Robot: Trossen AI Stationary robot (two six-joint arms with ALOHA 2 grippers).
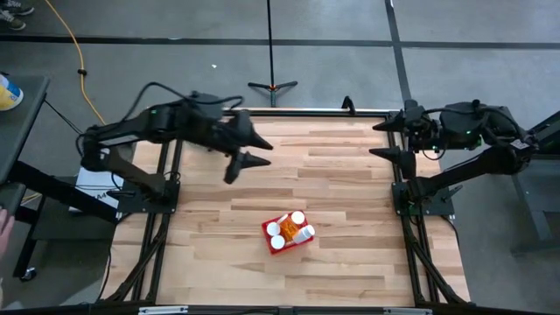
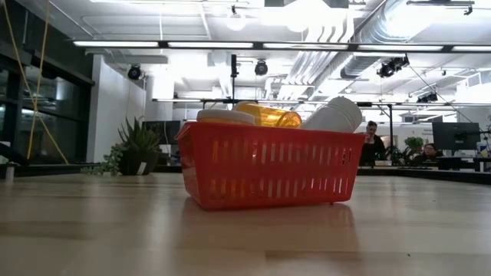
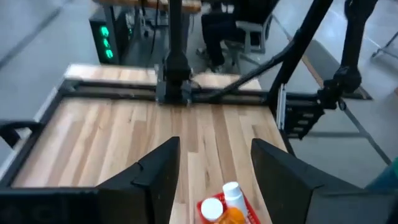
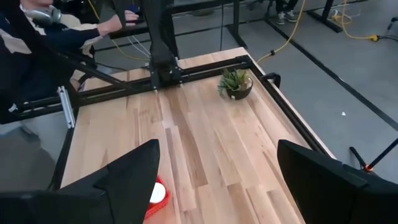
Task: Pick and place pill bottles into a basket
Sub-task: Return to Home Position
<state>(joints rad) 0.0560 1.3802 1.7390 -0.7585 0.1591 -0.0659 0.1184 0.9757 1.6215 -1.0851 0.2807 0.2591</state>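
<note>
The red basket (image 1: pixel 284 233) stands on the wooden table, toward its near edge at the middle. Several pill bottles (image 1: pixel 297 218) with white caps lie and stand inside it. In the low view their caps (image 2: pixel 225 116) and an orange body (image 2: pixel 268 115) rise above the basket's mesh wall (image 2: pixel 268 165). My left gripper (image 1: pixel 255 150) hangs open high over the table, beyond the basket and slightly to its left. My right gripper (image 1: pixel 386 140) is open at the table's right side, also raised. Neither holds anything. The left wrist view shows the basket (image 3: pixel 227 210) below its fingers.
A small green plant (image 4: pixel 235 83) sits by the table's far edge (image 1: pixel 347 105). Black frame rails (image 1: pixel 411 254) border the table on the left and right. A person sits beyond the left side (image 4: pixel 37 31). Bare wood lies all around the basket.
</note>
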